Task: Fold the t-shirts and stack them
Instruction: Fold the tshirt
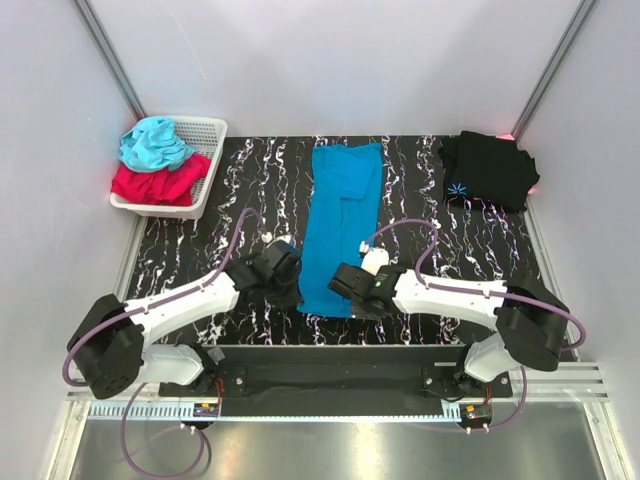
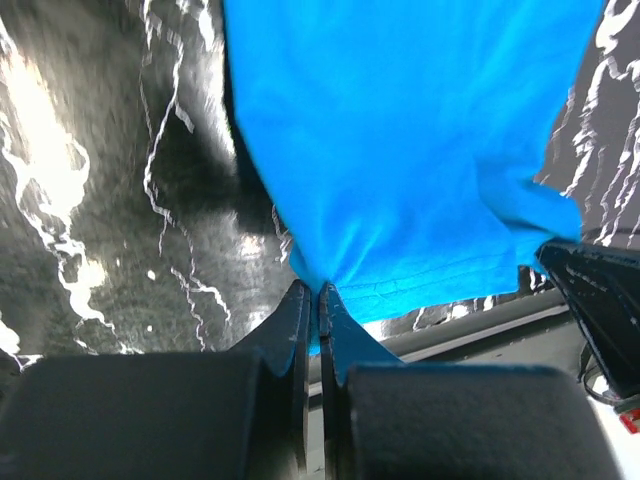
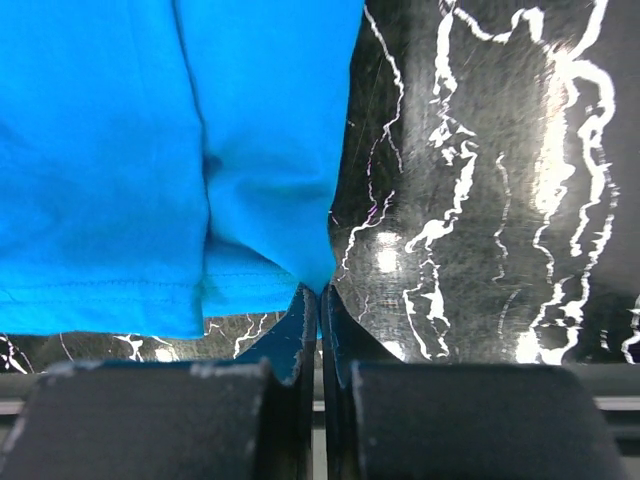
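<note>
Left arm (image 1: 185,300) and right arm (image 1: 455,293) are showing white shells, black joints; purple cables (image 1: 404,222) are looping alongside; pincer fingers (image 2: 292,335) are looking black.

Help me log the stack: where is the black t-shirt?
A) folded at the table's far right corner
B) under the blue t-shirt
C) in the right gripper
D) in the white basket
A: the black t-shirt lies folded at the far right corner, apart from the blue t-shirt and the basket.

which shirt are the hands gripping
The blue tee, folded lengthwise into a long strip in the middle: the left hand and right hand pinch its near corners. The black tee sits folded at the far right, untouched.
</note>
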`<move>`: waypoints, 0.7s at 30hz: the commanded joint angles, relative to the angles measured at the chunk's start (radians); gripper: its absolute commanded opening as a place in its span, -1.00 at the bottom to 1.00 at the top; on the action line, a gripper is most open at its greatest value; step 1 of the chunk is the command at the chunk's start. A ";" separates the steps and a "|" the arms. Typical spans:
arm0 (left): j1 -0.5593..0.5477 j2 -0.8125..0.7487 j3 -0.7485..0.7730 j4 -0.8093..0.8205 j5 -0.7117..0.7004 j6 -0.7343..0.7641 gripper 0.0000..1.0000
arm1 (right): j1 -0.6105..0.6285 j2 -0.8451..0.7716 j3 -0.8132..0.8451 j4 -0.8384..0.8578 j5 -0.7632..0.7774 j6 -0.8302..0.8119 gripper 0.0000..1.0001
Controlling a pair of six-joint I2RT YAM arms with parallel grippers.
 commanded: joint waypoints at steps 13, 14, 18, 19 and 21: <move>0.020 0.202 0.308 -0.075 -0.153 0.123 -1.00 | -0.113 0.000 0.240 -0.127 0.204 -0.197 -1.00; 0.036 0.218 0.334 -0.077 -0.156 0.128 -1.00 | -0.155 0.001 0.250 -0.123 0.209 -0.237 -1.00; 0.085 0.271 0.403 -0.084 -0.153 0.151 -1.00 | -0.246 0.017 0.307 -0.065 0.200 -0.346 -1.00; 0.094 0.281 0.432 -0.083 -0.151 0.160 -1.00 | -0.259 0.024 0.313 -0.052 0.197 -0.364 -1.00; 0.126 0.318 0.464 -0.083 -0.148 0.171 -1.00 | -0.295 0.052 0.329 -0.013 0.171 -0.409 -1.00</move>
